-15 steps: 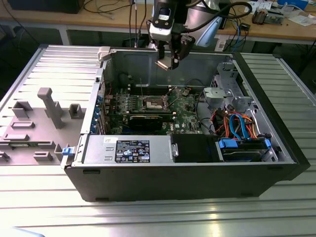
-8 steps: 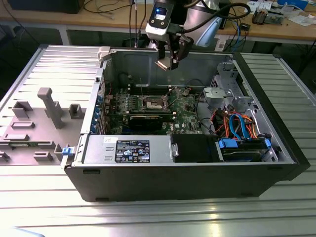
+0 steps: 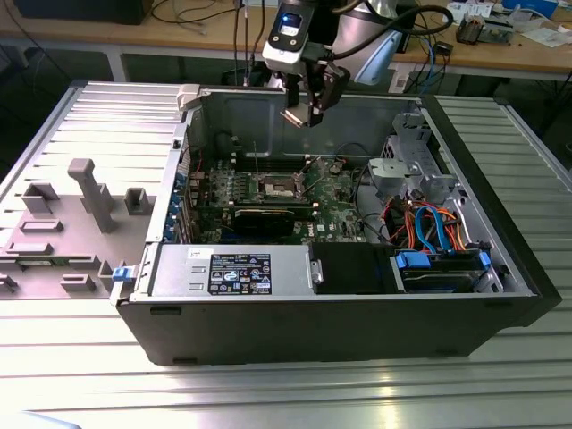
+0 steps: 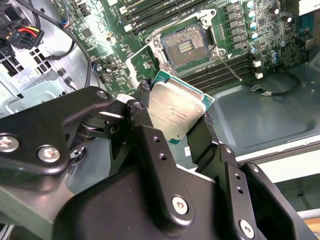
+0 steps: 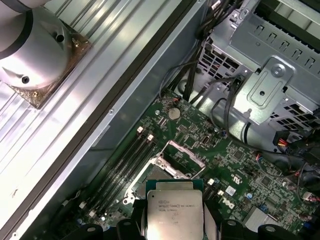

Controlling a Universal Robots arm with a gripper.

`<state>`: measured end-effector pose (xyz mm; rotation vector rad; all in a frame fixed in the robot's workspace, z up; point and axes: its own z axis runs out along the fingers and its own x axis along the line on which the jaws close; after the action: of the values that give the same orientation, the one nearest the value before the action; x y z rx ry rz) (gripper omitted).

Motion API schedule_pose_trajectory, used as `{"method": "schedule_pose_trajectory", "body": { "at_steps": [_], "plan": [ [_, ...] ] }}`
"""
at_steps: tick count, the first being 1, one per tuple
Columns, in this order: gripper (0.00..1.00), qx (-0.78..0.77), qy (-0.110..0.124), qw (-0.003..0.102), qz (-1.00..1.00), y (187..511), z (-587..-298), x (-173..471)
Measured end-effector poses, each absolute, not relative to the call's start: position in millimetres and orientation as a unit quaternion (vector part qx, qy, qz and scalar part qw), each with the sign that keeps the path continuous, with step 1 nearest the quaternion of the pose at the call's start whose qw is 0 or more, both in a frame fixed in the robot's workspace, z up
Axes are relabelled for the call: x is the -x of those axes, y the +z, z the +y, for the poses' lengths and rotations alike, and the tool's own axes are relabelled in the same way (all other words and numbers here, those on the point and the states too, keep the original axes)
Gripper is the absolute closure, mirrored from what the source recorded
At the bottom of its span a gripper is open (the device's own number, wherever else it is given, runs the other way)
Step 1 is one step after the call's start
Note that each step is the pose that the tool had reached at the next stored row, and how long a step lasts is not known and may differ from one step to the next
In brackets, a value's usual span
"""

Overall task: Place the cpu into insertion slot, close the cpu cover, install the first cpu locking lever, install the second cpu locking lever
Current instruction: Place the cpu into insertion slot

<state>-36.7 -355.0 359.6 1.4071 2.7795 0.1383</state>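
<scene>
The pincer hangs over the open computer case, in front of its back wall, and it does not touch the board. Its two black fingers are closed only as far as the width of the cpu, which they grip on two opposite edges. The chip sits between the fingertips with its silver-grey metal top facing the wrist cameras, and its green border shows at the corners in both wrist views. In the second wrist view the chip is tilted, not parallel to the board. The insertion slot lies well below the pincer on the green circuit board, a little ahead of the fingertips, and its dark centre is uncovered with nothing in it. In the first wrist view the held chip hides part of the slot, and the cpu cover, a thin silver frame, is seen just beyond the chip, swung off the slot. A thin metal lever lies beside the slot, and long black memory slots run on the far side of it from the pincer.
</scene>
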Motion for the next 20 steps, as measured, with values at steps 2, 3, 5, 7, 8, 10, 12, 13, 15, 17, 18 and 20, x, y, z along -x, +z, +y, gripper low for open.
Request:
{"method": "schedule_pose_trajectory", "body": {
  "at_steps": [2,3,5,7,8,10,12,13,15,17,18,20],
  "plan": [
    [0.45,-0.46,0.044,0.012,0.887,359.5,-355.0,36.7],
    [0.45,-0.465,0.044,0.012,0.884,359.4,-355.0,36.7],
    [0.45,-0.477,0.044,0.013,0.878,359.1,-355.0,36.7],
    [0.45,-0.488,0.044,0.013,0.872,358.8,-355.0,36.7],
    [0.45,-0.493,0.044,0.014,0.869,358.7,-355.0,36.7],
    [0.45,-0.502,0.044,0.014,0.864,358.5,-355.0,36.7],
    [0.45,-0.517,0.043,0.015,0.855,358.1,-355.0,36.7],
    [0.45,-0.521,0.043,0.015,0.852,357.9,-355.0,36.7],
    [0.45,-0.532,0.043,0.016,0.846,357.7,-355.0,36.7],
    [0.45,-0.542,0.043,0.016,0.839,357.4,-355.0,36.7],
    [0.45,-0.546,0.043,0.016,0.837,357.3,-355.0,36.7],
    [0.45,-0.556,0.043,0.017,0.83,357.1,-355.0,36.6]
  ]
}}
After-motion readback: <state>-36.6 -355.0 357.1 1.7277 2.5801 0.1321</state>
